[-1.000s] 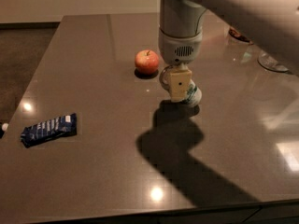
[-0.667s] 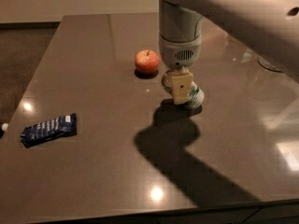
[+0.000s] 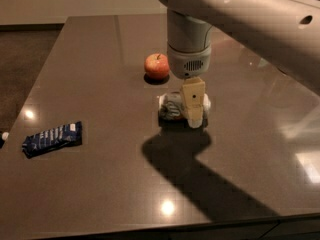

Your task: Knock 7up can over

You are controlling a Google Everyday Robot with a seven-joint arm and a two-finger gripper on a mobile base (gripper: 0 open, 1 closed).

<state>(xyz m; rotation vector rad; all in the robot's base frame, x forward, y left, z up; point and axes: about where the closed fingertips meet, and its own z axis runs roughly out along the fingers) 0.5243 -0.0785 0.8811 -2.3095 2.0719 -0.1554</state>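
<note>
Brown table (image 3: 100,184) — 7up can (image 3: 171,107) seemingly tipped, half-hidden behind gripper (image 3: 194,115) — gripper opening unreadable; apple (image 3: 157,66) near.

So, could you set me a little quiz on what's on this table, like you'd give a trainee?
1. Which thing is right at the gripper, which hangs low over the middle of the table?
A. the apple
B. the 7up can
C. the blue packet

2. True or false: the apple sits on top of the blue packet.

3. Fill in: the 7up can appears to lie on its ____ rather than stand upright.

Key
1. B. The can is directly at the gripper.
2. False. The apple is farther back, and the packet is apart from it near the left edge.
3. side
</note>
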